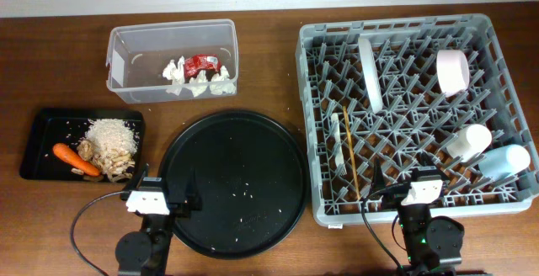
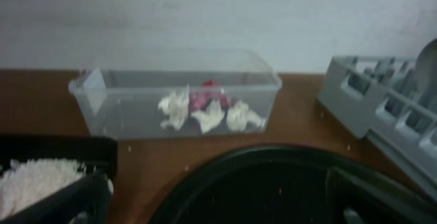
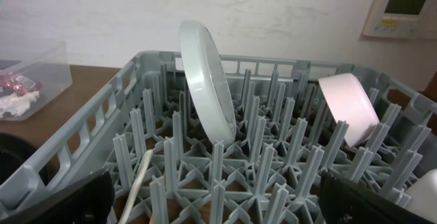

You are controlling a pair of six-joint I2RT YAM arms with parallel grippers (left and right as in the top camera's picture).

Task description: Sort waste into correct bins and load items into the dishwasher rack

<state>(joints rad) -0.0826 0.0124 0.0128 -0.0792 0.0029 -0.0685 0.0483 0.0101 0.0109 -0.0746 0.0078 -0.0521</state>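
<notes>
**As the scene stands: waste binned, dishwasher rack (image 1: 305, 99) loaded**

Overhead: napkins (image 1: 181, 78) and a red wrapper (image 1: 202, 63) lie in the clear tub (image 1: 126, 57). The carrot (image 1: 72, 156), rice (image 1: 109, 135) and scraps (image 1: 118, 168) lie in the shallow black tray (image 1: 38, 137). The white bowl (image 1: 370, 72), pink bowl (image 1: 453, 71), white cup (image 1: 468, 141), blue cup (image 1: 504, 161), fork (image 1: 336, 141) and chopstick (image 1: 351, 154) sit in the rack.

Left wrist: the left gripper (image 2: 215, 186) is spread and empty above the rim of the round black tray (image 2: 266, 176), with the tub ahead.

Right wrist: the right gripper (image 3: 215, 183) is spread and empty at the rack's near wall. Both bowls stand on edge between pegs.
</notes>
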